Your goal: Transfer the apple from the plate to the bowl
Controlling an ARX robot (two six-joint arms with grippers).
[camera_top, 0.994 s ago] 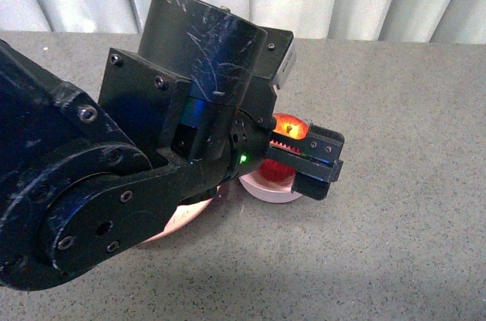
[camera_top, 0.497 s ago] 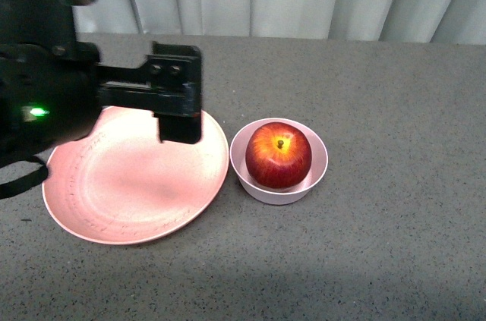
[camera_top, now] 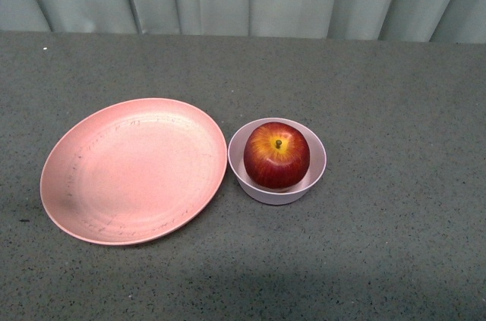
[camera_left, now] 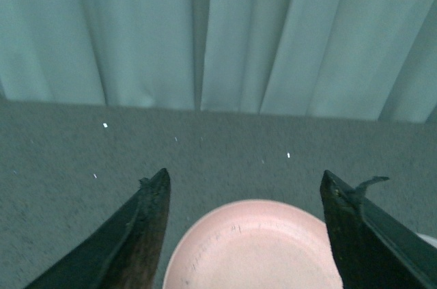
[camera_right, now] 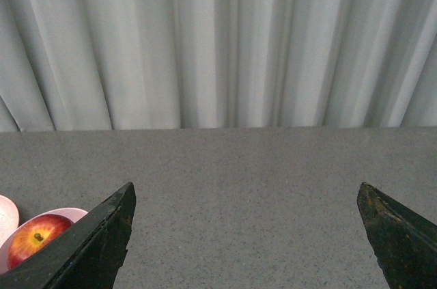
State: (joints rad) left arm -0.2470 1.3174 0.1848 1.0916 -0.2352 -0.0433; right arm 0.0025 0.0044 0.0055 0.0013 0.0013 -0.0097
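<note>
No readable text, label, brand, number or sign anywhere, plate bearing only faint dark scuff marks, bowl and apple plain

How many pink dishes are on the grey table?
2: a wide salmon-pink plate on the left, and a small pale pink bowl beside it on the right, holding the red apple.
</note>
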